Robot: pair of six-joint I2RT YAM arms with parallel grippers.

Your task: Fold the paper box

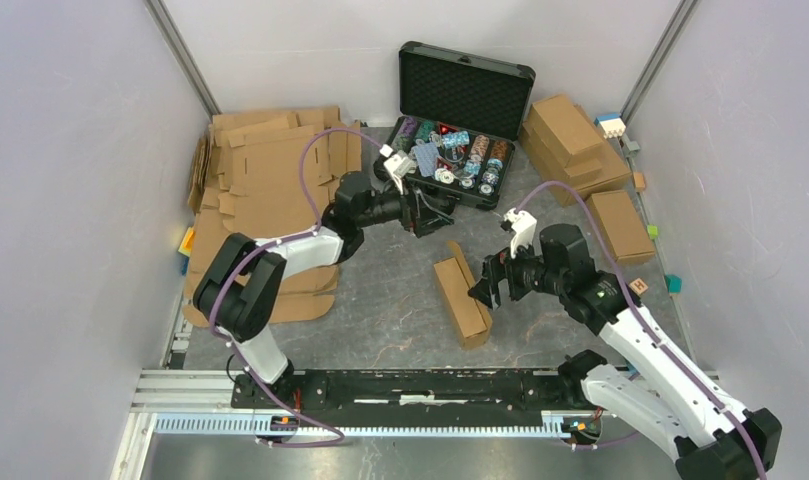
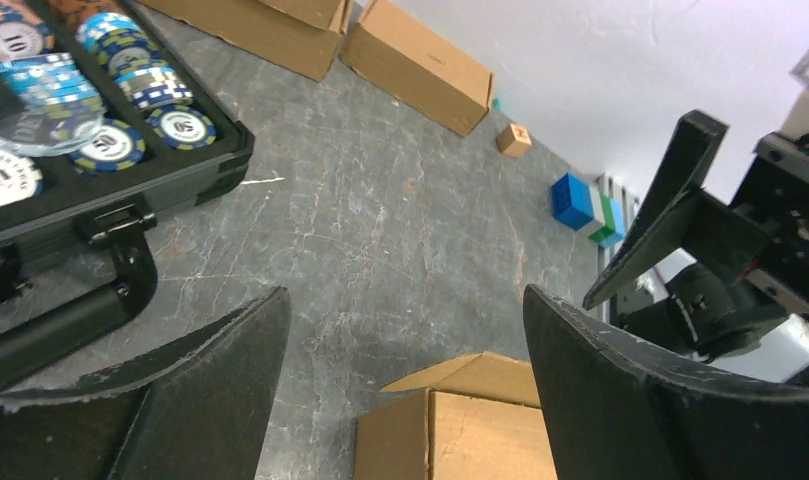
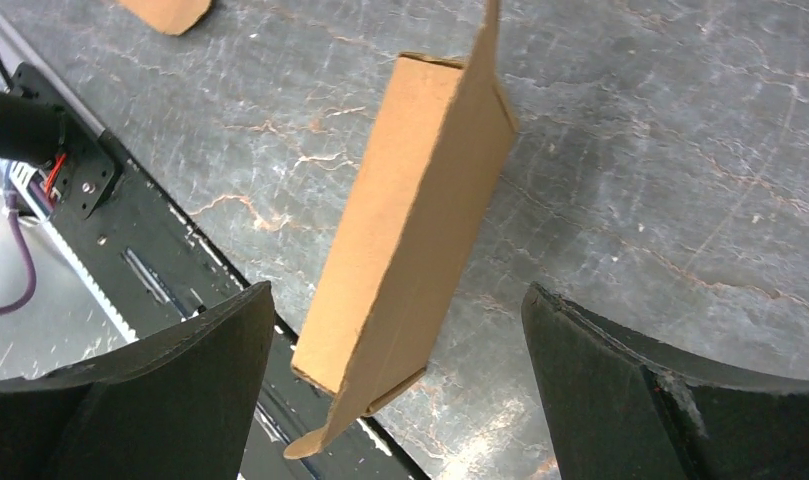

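Observation:
The paper box (image 1: 462, 298) is a shallow brown cardboard box lying on the grey table in the middle, with one flap (image 1: 464, 262) sticking up along its right side. My right gripper (image 1: 485, 287) is open, right next to the box's right side. In the right wrist view the box (image 3: 410, 220) shows edge-on between the spread fingers, which do not touch it, and a rounded tab (image 3: 305, 440) hangs loose. My left gripper (image 1: 427, 215) is open and empty, beyond the box's far end. In the left wrist view the box's end (image 2: 470, 420) lies below the open fingers (image 2: 220, 370).
An open black case of chips (image 1: 460, 110) stands at the back. Flat cardboard sheets (image 1: 270, 170) are piled at the left. Several folded boxes (image 1: 575, 140) lie at the back right, another (image 1: 620, 225) to the right. Small coloured blocks (image 2: 580, 205) line the right wall. The black rail (image 1: 420, 385) runs along the front.

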